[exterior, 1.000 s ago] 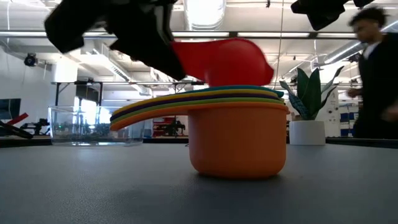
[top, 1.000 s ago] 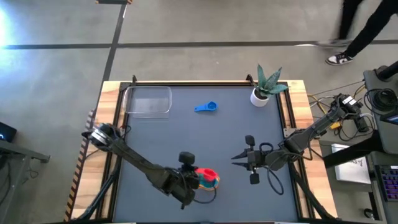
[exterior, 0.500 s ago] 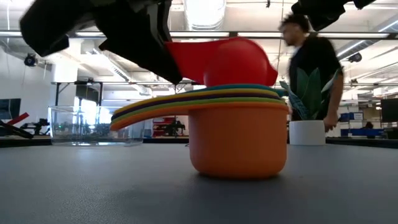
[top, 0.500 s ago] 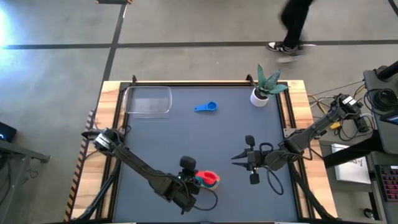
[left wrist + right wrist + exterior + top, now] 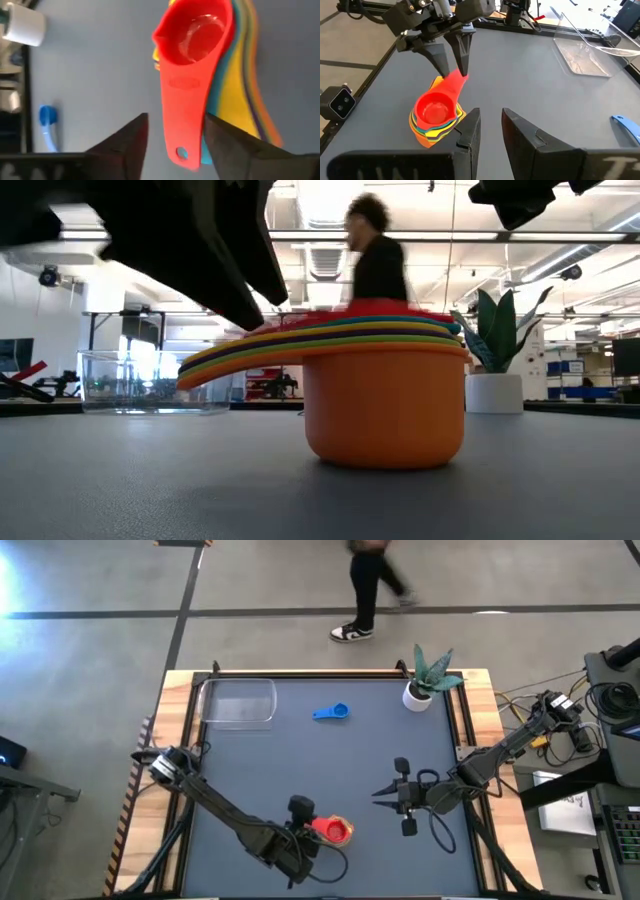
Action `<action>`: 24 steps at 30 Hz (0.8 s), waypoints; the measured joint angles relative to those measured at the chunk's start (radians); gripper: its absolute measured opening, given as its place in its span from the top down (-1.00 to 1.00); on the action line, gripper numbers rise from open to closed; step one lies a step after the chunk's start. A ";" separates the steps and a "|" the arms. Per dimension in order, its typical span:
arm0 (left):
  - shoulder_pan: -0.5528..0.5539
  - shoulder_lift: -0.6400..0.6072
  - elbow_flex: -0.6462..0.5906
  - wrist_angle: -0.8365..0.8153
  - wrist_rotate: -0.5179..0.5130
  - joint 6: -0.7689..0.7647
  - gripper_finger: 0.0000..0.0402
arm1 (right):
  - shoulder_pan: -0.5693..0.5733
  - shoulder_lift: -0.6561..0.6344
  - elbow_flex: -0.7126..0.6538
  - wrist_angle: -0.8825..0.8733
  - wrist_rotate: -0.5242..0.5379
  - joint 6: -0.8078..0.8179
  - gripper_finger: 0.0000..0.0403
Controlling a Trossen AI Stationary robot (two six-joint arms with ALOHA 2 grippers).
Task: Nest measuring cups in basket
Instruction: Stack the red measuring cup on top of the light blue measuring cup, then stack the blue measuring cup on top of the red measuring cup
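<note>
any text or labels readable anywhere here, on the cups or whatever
No text can be read in any view.
Red measuring cup: a raised oval mark on its handle, too blurred to read.
Right gripper: pale letters along the picture's lower edge, cut off and blurred, unreadable.
Blue measuring cup, basket, white plant pot: no lettering visible.

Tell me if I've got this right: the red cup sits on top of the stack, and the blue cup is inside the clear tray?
Not quite. The red cup does top the stack, but the blue cup lies on the table beside the tray, not in it; the high view shows this.
</note>
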 joint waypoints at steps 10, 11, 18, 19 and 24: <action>-0.002 -0.127 -0.001 -0.030 0.149 -0.046 -0.24 | 0.000 0.000 0.000 0.000 0.000 0.001 0.66; 0.001 -0.150 -0.002 -0.030 0.149 -0.037 -0.25 | 0.000 0.000 0.000 0.000 0.000 0.001 0.66; 0.130 -0.356 -0.131 0.085 0.124 0.067 -0.21 | 0.000 0.000 0.000 0.000 0.000 0.000 0.66; 0.163 -0.390 -0.171 0.139 0.135 0.091 -0.20 | 0.000 0.000 0.000 -0.001 0.000 -0.001 0.66; 0.381 -0.533 -0.357 0.398 0.324 0.181 -0.18 | 0.000 0.000 -0.001 -0.003 0.001 -0.001 0.66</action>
